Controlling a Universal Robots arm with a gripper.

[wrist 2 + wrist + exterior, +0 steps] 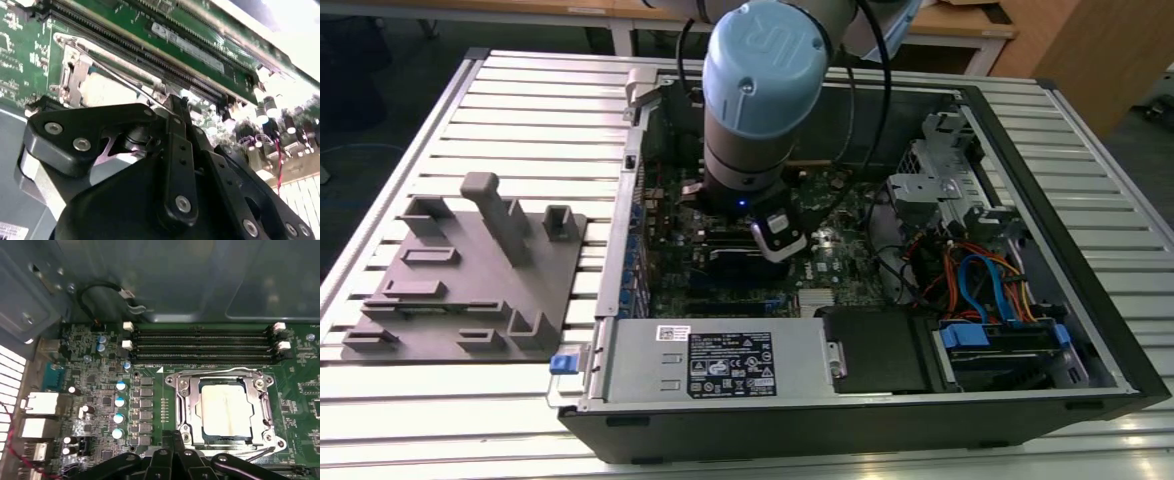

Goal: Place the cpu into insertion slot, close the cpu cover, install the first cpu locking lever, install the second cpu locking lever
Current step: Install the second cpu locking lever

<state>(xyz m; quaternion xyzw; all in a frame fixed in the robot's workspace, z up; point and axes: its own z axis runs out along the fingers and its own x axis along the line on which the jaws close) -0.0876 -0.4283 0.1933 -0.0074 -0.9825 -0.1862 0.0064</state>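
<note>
open black computer case lies on slatted pale metal table. grey-and-pale-blue robot arm reaches down into case over green circuit board; gripper low above board, fingers unclear. silver power supply box with black label at near edge. blue and orange cables toward exterior view's right. grey moulded fixture tray beside case, exterior view's left.

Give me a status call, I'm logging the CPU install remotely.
Gripper low at the socket's edge. Cpu seated in the insertion slot, cpu cover closed over it. One lever wire runs beside the cover.
</note>
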